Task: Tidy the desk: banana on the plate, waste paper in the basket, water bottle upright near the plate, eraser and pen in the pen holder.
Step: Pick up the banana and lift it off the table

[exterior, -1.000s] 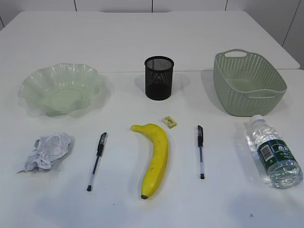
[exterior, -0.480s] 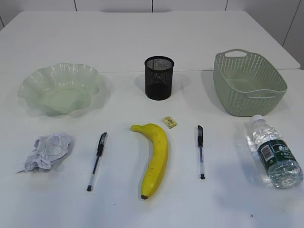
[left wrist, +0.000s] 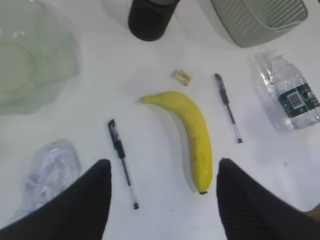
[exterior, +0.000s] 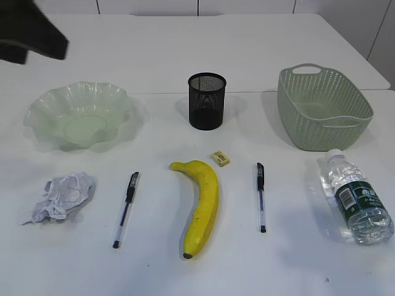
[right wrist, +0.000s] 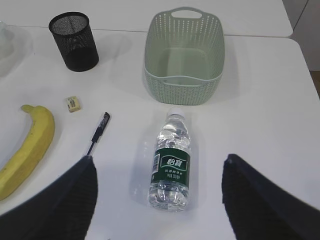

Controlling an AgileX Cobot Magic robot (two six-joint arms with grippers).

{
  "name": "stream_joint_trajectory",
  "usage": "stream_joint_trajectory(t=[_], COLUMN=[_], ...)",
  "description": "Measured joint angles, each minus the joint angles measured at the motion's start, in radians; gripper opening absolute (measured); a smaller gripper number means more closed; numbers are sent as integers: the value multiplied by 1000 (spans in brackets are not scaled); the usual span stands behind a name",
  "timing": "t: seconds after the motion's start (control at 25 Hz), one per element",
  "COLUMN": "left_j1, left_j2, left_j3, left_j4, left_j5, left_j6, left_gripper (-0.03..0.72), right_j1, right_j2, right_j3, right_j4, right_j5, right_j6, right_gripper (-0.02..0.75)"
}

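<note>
The yellow banana (exterior: 200, 206) lies mid-table between two pens (exterior: 126, 208) (exterior: 260, 196). The small eraser (exterior: 220, 158) sits just behind the banana. The crumpled waste paper (exterior: 62, 196) lies front left, and the water bottle (exterior: 357, 200) lies on its side front right. The green glass plate (exterior: 43, 102), the black mesh pen holder (exterior: 207, 102) and the green basket (exterior: 321, 123) stand behind. My left gripper (left wrist: 162, 162) is open and empty, high above the left side of the table. My right gripper (right wrist: 159, 158) is open and empty, high above the bottle (right wrist: 171, 162).
A dark part of my left arm (exterior: 31, 31) shows at the top left of the exterior view, above the plate. The white table's far edge runs behind the containers. A seam crosses the table at the containers' level.
A dark part of the left arm has come into the top left of the exterior view. Nothing on the table has moved.
</note>
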State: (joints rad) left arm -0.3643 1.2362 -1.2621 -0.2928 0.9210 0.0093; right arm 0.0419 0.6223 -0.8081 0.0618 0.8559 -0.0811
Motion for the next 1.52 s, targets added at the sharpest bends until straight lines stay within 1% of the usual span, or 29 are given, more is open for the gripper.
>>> stream_joint_trajectory(t=[0.28,0.44,0.6,0.96,1.12,1.32,1.52], left_j1=[-160,-220,-250,-321,-352,-372,-372], left_j2=[279,402,488,650,706,763,817], left_j3=[-162,-230,-253,-257,-257,-259,-259], left_j4=[0,47,87,125,139,142,128], left_j5=[-38,-42,-71,-103,-138,-154,-174], left_j6=[-93,-167,-203,-327,-414,-466,-496], left_gripper=[464,464,463,463,463,463,465], right_j1=[0,0,0,0,0,0,0], right_j2=[0,0,0,0,0,0,0], right_j3=[0,0,0,0,0,0,0], right_j4=[1,1,1,1,1,1,1], right_j5=[0,0,0,0,0,0,0], right_j6=[-1,-1,1,5,5,5,5], right_gripper=[580,580,580,580,580,580,580])
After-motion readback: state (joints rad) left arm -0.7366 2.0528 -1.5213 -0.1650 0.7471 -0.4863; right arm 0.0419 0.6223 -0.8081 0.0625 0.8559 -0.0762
